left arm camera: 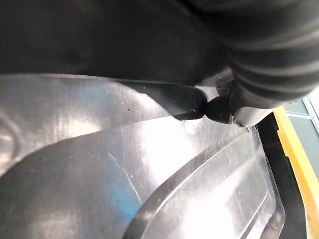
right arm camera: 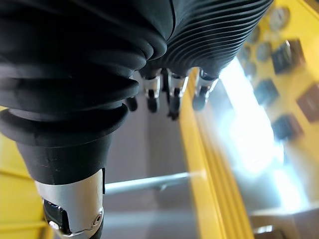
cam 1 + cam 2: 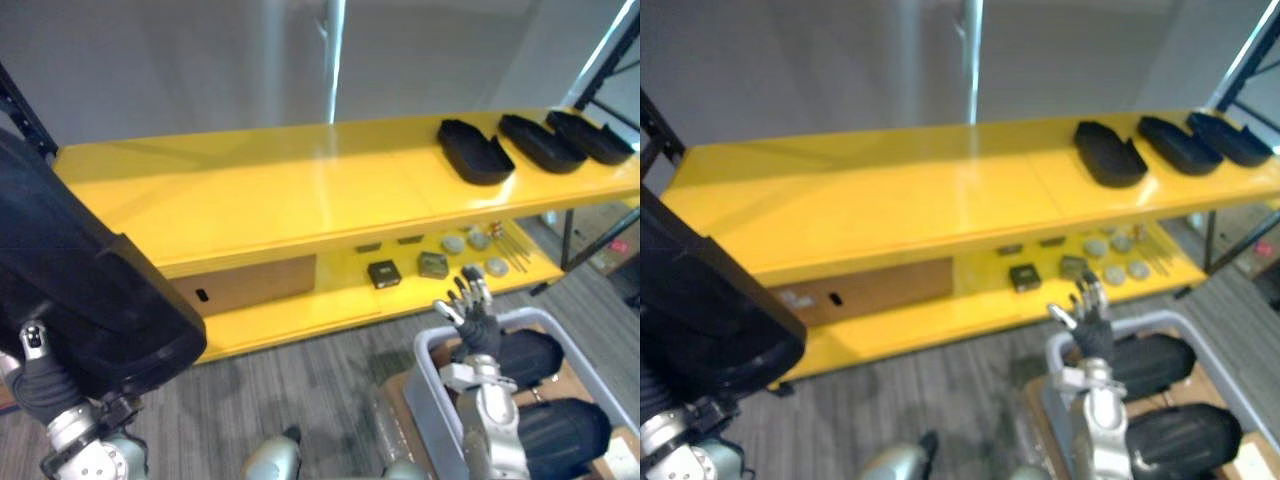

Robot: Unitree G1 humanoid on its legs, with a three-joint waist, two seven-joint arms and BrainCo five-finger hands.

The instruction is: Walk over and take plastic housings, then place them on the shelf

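Observation:
A large black plastic housing (image 3: pixel 80 280) fills the lower left, held up in front of the yellow shelf's left end by my left hand (image 3: pixel 42 385). In the left wrist view a finger (image 1: pixel 169 97) curls against the housing's glossy inner wall (image 1: pixel 149 164). Three more black housings (image 3: pixel 475 150) (image 3: pixel 540 142) (image 3: pixel 590 136) lie side by side at the right end of the top shelf (image 3: pixel 300 190). My right hand (image 3: pixel 472 312) is raised over a grey bin, its fingers (image 2: pixel 172 94) straight and holding nothing.
The grey bin (image 3: pixel 427 355) at the lower right holds two black housings (image 3: pixel 530 355) (image 3: pixel 560 430). The lower shelf (image 3: pixel 330 305) carries a cardboard box (image 3: pixel 250 285), a small black box (image 3: pixel 383 273) and several small parts. Dark rack posts stand at both ends.

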